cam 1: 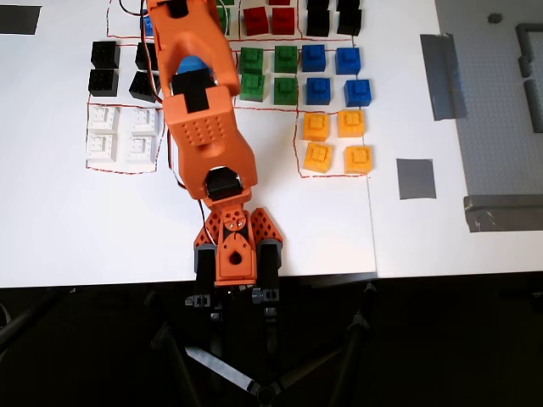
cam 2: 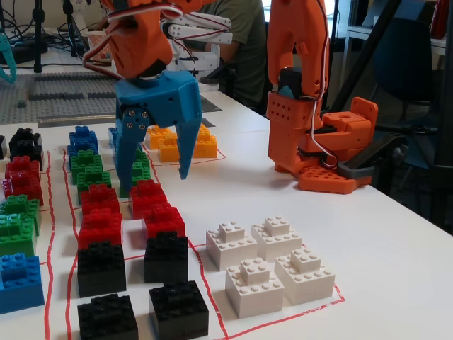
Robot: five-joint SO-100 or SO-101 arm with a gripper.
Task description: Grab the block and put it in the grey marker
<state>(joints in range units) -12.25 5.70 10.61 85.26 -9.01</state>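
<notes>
claw (cam 2: 154,180) hangs with fingers apart, holding nothing, right over the red block (cam 2: 147,195)
overhead view: grey marker (cam 1: 416,178) sits far off, past yellow blocks (cam 1: 337,142). fixed view: red blocks sit packed tight, so a finger could bump a neighbour

One camera hangs straight above my table (cam 1: 68,220), far enough up to take in my base (cam 1: 231,254) at six o'clock and the block grid towards twelve. The other stands low on the table's surface, close in beside the white blocks (cam 2: 272,265), looking across the grid with my base (cam 2: 318,142) at two o'clock. Both views share my arm and the coloured block rows.
</notes>
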